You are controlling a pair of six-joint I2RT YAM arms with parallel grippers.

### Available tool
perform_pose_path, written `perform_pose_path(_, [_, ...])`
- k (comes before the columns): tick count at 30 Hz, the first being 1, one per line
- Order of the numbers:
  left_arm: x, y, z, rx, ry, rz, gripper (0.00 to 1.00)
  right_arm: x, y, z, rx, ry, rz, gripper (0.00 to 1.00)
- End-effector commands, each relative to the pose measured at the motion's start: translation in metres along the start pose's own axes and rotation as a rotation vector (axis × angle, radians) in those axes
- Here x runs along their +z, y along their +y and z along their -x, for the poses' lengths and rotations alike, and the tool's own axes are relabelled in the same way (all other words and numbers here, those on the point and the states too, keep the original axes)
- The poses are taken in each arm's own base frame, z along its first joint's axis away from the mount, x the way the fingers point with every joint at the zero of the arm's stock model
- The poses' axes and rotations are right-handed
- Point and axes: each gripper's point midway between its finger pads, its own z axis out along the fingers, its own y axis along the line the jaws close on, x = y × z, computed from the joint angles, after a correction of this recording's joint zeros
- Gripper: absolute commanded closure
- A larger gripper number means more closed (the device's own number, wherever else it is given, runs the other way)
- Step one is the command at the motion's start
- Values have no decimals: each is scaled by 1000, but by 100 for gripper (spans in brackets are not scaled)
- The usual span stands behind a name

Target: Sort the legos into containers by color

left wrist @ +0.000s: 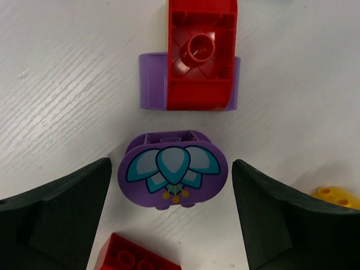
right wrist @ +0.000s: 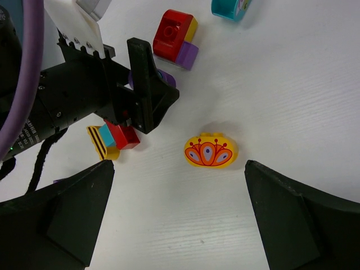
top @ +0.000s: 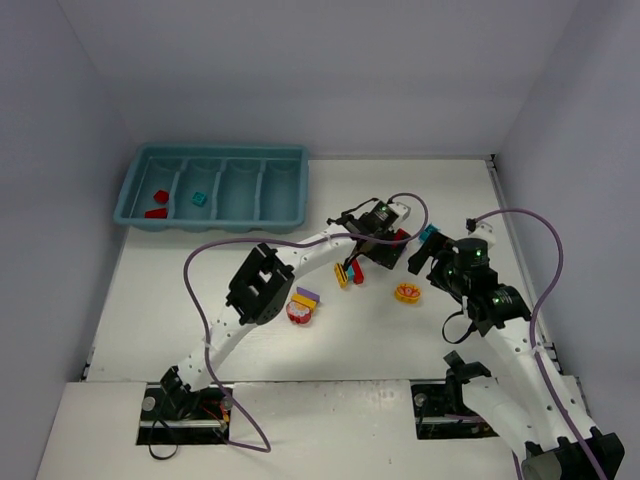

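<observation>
White table boxed in by pale grey walls, and imo the sorting is only just getting going. The teal-blue tray is sitting at the far left with 2 red pieces lying in its leftmost compartment and 1 teal piece in the next one. I'm not spotting anything in the other 2 slots. The rest is lying loose mid-table. The left gripper is hanging spread wide, straddling a purple flower-print piece without touching it. A red-on-purple stack is sitting just beyond that piece, and a red brick is poking in at the near edge. The right gripper is gaping too, gripping nothing, with a yellow flower piece lying just ahead of its fingers. A red, yellow and purple stack, a striped stack and a teal brick are waiting as well. So I'm guessing most of the job is left, stacks needing splitting included.
</observation>
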Motion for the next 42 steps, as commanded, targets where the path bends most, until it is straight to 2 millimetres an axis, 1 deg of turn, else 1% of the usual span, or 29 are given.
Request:
perform_pose_path(1, [-13,-13,46,11,-138,-23,23,0,2,6,12,-26,9,2])
perform_pose_path(2, [-13,-14,47,10,-142,-24,31,0,2,6,10,-25,8,2])
perform_pose_path(4, [-13,-12,50,1,-152,-16,39,-1,2,6,9,-25,10,2])
perform_pose_path(5, [-16,-11,52,0,-159,-12,51,-1,2,6,6,-26,11,2])
perform_pose_path(6, [-18,-11,53,1,-164,-10,55,-1,3,7,6,-27,15,2])
perform_pose_path(7, [-26,-5,58,-2,-186,13,61,-2,3,8,5,-29,17,2])
perform_pose_path(8, [-32,-3,62,-3,-201,23,73,-3,4,7,2,-28,21,2])
perform_pose_path(9, [-38,-1,65,-7,-214,30,77,-3,5,7,-8,-28,30,2])
perform_pose_path(12, [-70,22,82,-31,-278,106,85,-5,7,9,-32,-27,39,2])
perform_pose_path(13, [-94,27,94,-40,-317,121,85,-5,7,10,-35,-30,40,2])
perform_pose_path(14, [-104,47,95,-58,-323,171,85,-6,12,9,-40,-20,63,2])
perform_pose_path(15, [-130,56,105,-70,-353,192,85,-7,14,11,-43,-19,72,2])
perform_pose_path(16, [-140,69,105,-84,-356,217,85,-7,15,11,-46,-16,74,2])
perform_pose_path(17, [-155,98,110,-118,-369,270,85,-7,16,11,-49,-15,76,2])
perform_pose_path(20, [-193,147,114,-180,-379,350,83,0,14,9,-67,7,60,2])
perform_pose_path(21, [-205,183,113,-215,-382,414,81,1,14,8,-68,12,54,2])
perform_pose_path(23, [-222,218,110,-243,-385,475,78,6,11,4,-64,34,37,2])
perform_pose_path(24, [-232,249,108,-274,-387,519,78,8,11,3,-58,38,32,2])
perform_pose_path(26, [-233,280,100,-298,-362,565,78,12,8,-1,-39,54,16,2])
perform_pose_path(27, [-244,305,101,-319,-371,615,78,14,5,-3,-30,60,-1,2])
perform_pose_path(28, [-237,320,95,-333,-351,635,77,15,4,-4,-24,62,-7,2])
perform_pose_path(29, [-237,332,95,-347,-350,645,77,18,2,-7,-13,73,-18,2])
perform_pose_path(30, [-238,355,94,-375,-355,667,77,20,0,-11,-12,86,-27,2])
perform_pose_path(33, [-236,395,91,-418,-356,695,73,25,-9,-16,14,88,-74,1])
perform_pose_path(34, [-235,402,90,-425,-352,697,72,25,-13,-19,20,92,-87,0])
perform_pose_path(35, [-222,411,82,-430,-317,697,71,26,-15,-19,42,85,-105,0])
perform_pose_path(37, [-225,425,85,-433,-329,705,67,28,-19,-21,61,87,-124,0])
perform_pose_path(38, [-215,431,78,-432,-304,710,63,31,-24,-28,78,103,-147,0])
perform_pose_path(42, [-204,447,62,-472,-281,706,53,39,-36,-48,98,165,-200,0])
